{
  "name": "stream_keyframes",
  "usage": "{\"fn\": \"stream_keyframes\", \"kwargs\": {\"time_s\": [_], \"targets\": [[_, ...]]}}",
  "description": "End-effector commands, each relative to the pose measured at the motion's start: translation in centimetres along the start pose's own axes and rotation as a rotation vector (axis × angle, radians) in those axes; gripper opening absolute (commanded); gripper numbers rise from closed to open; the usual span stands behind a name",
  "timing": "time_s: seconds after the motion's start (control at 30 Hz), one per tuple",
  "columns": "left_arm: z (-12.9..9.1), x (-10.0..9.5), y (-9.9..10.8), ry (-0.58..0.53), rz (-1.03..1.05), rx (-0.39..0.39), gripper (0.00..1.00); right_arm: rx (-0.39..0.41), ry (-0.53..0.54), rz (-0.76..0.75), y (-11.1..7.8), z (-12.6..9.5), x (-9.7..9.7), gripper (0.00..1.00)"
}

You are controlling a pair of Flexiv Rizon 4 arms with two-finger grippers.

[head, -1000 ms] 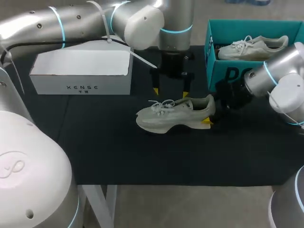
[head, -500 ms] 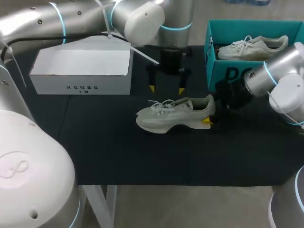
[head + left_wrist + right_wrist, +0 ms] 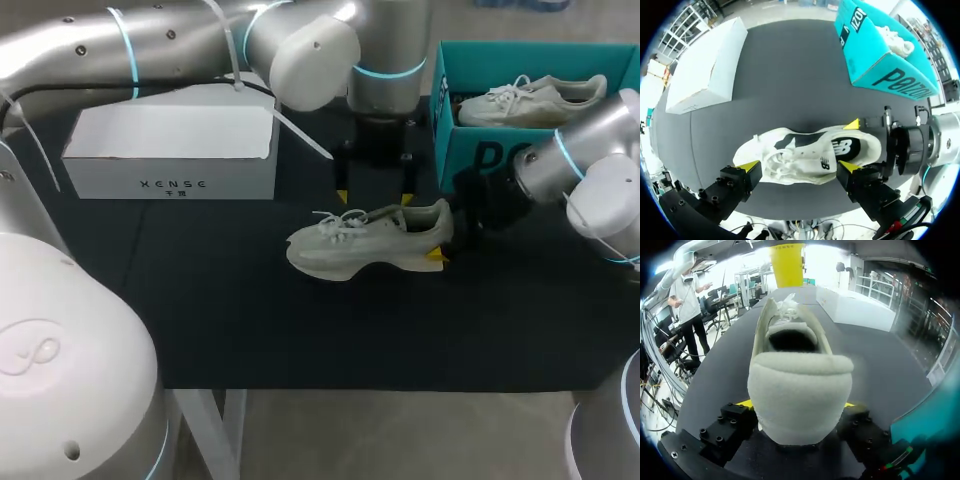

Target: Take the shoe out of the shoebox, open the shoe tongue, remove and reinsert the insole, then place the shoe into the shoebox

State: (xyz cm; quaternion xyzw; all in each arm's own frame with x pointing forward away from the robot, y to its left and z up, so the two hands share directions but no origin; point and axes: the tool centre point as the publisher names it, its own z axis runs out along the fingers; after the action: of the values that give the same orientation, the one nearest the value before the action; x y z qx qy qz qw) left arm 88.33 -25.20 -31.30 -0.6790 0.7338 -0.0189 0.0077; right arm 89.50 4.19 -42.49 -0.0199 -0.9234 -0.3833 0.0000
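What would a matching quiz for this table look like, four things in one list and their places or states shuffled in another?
Things:
1. white box
2. teal shoebox
3. loose shoe
4. left gripper

Places or states:
A. heel clamped in the right gripper
B. open, poised over the loose shoe
C. closed, on the robot's left side of the table
D. holds a second shoe

Pairs: 1-C, 2-D, 3-A, 4-B

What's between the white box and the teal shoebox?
Head view: the shoe stands on the table there, with the left claw, open, hanging over it.
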Motion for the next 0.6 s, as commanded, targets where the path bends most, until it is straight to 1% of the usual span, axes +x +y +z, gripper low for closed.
{"fn": "stream_keyframes", "kwargs": {"time_s": [0.03,0.13,0.23,0.33,0.47,0.6], "targets": [[1.4,2.0,-0.2,0.002,0.036,-0.008,1.00,0.003,0.000,0.001,-0.5,0.9,-0.1,0.00],[2.0,2.9,-0.1,-0.010,0.065,-0.007,1.00,0.003,0.000,0.001,-0.5,0.9,-0.1,0.00],[2.7,3.2,-0.2,-0.014,0.075,-0.017,1.00,0.003,0.000,0.001,-0.5,0.9,-0.1,0.00],[3.2,3.0,-0.1,-0.020,0.084,-0.031,1.00,0.003,0.000,0.001,-0.5,0.9,-0.1,0.00],[3.9,2.3,0.1,-0.039,0.091,-0.047,1.00,0.003,0.000,0.001,-0.5,0.9,-0.1,0.00],[3.9,1.4,0.4,-0.047,0.089,-0.066,1.00,0.003,0.000,0.001,-0.5,0.9,-0.1,0.00]]}}
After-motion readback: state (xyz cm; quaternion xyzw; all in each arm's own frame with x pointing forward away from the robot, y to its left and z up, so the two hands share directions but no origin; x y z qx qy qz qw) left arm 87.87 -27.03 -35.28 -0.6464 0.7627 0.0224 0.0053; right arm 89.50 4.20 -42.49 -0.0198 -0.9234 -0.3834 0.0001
